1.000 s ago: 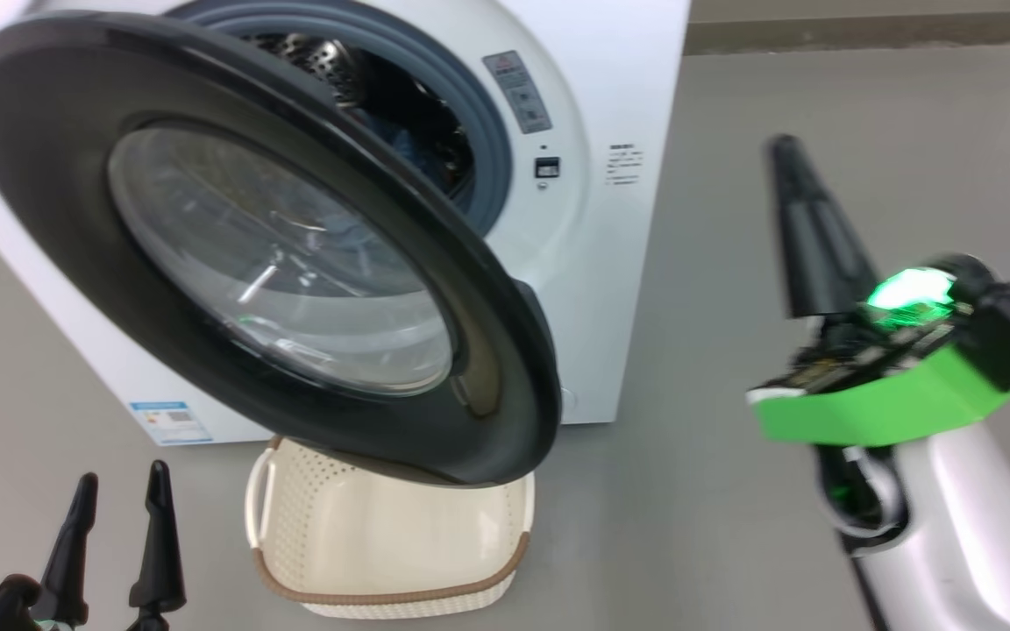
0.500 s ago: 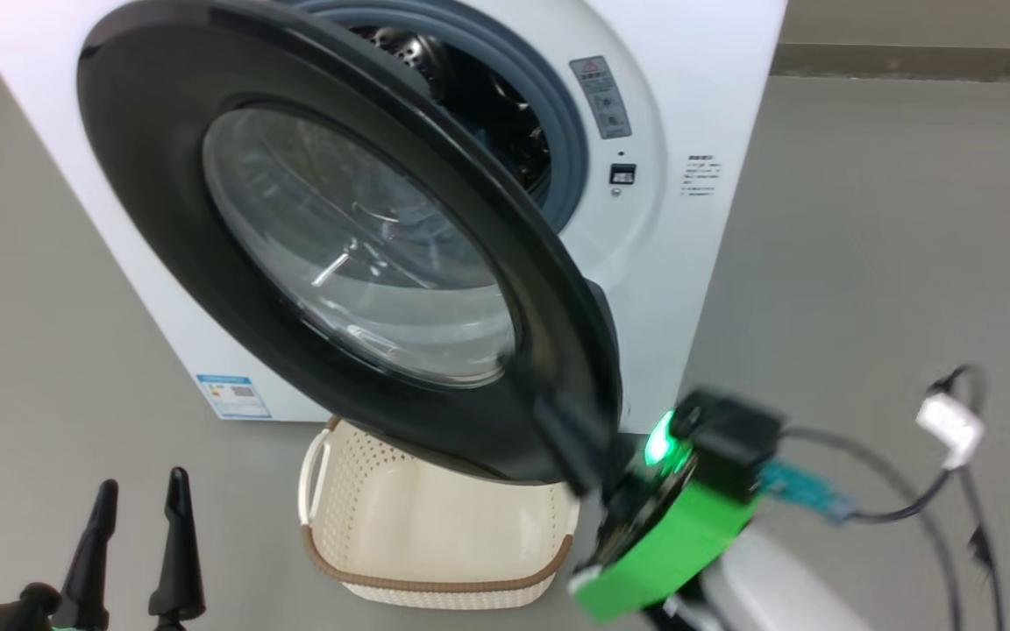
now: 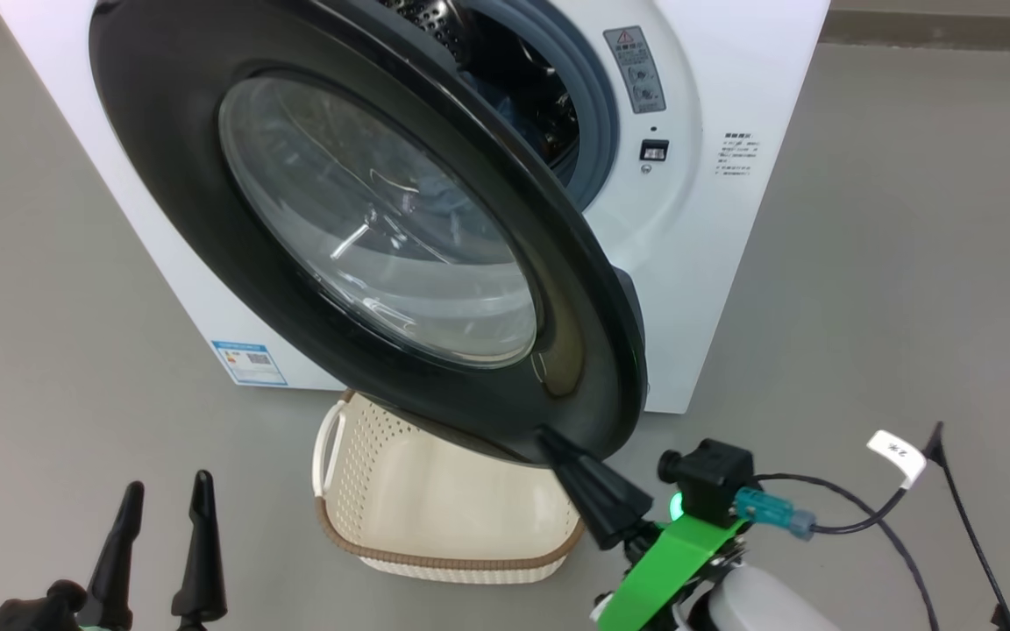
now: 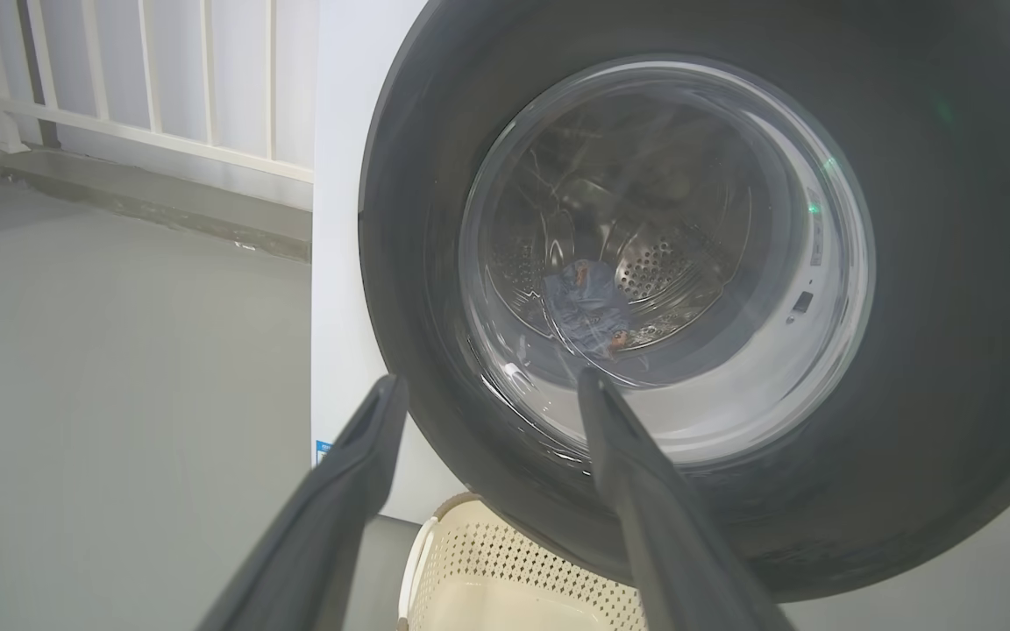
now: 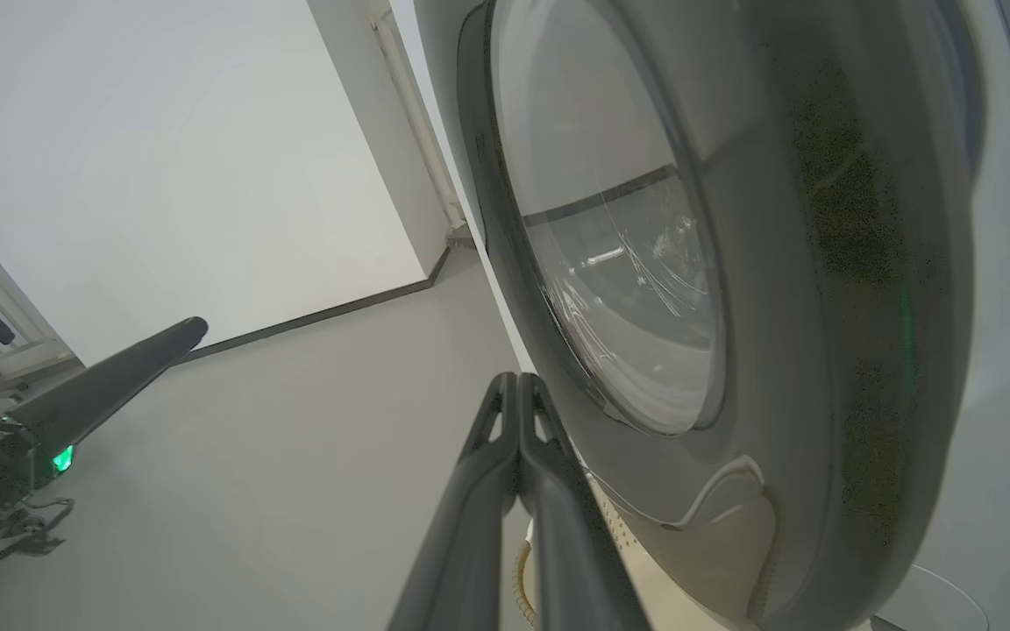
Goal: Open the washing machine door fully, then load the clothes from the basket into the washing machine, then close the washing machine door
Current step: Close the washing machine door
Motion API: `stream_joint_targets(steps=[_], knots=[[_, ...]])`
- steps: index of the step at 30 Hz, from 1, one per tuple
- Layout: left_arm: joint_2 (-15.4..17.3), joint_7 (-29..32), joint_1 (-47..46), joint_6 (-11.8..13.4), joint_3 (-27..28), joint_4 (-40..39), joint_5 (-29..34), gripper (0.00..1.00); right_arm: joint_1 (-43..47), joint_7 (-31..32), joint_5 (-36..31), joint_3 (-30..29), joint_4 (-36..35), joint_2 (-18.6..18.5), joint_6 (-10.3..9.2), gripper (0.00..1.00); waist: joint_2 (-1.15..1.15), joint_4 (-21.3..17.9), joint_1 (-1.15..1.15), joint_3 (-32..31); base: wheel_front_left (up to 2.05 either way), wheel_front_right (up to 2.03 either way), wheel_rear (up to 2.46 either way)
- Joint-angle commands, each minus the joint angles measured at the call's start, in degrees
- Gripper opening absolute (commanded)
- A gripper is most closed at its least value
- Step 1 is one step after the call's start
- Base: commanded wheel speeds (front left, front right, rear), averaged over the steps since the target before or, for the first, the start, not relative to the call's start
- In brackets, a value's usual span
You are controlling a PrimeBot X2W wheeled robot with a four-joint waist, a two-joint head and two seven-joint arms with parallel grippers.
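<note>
- While the right gripper has its two fingers pressed tight together with nothing between them, its tips sit at the lower edge of the door, touching or just short of it; I cannot tell which. On that glossy, curved rim a thin point could skid off under a push, and the arm would lurch past.
- The door hangs about half open, out from the washing machine and over the basket. A push aimed too low could drive the fingers into the basket and knock it across the floor.
- A blue garment lies in the drum, seen through the door's glass. The basket looks empty where it shows, yet its back part is hidden by the door, so shutting now could leave something unloaded.
- If the push is weak or stops early, the door may not latch and could swing out again.
- The loose cable with a white tag by the right wrist could catch as the arm sweeps.
- The left gripper is spread wide and holds nothing, low and well apart from the door. It is no help if the door rebounds.
</note>
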Motion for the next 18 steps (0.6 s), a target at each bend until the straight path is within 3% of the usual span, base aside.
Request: stream_joint_targets(steps=[1,18], knots=[[0.5,-0.4,-2.5,-0.2,1.7,-1.0,-0.1,1.0,-0.7,-0.3,-1.0,0.0,-0.9,0.8,0.08,0.0,0.0,0.1,0.0,0.4,0.0,0.0,0.0],[2.4,-0.4,-6.3,-0.2,-1.7,-0.9,-1.0,1.0,-6.8,-0.3,-3.1,-11.0,2.7,1.6,0.08,0.0,0.0,1.0,0.0,4.5,0.0,0.0,0.0]])
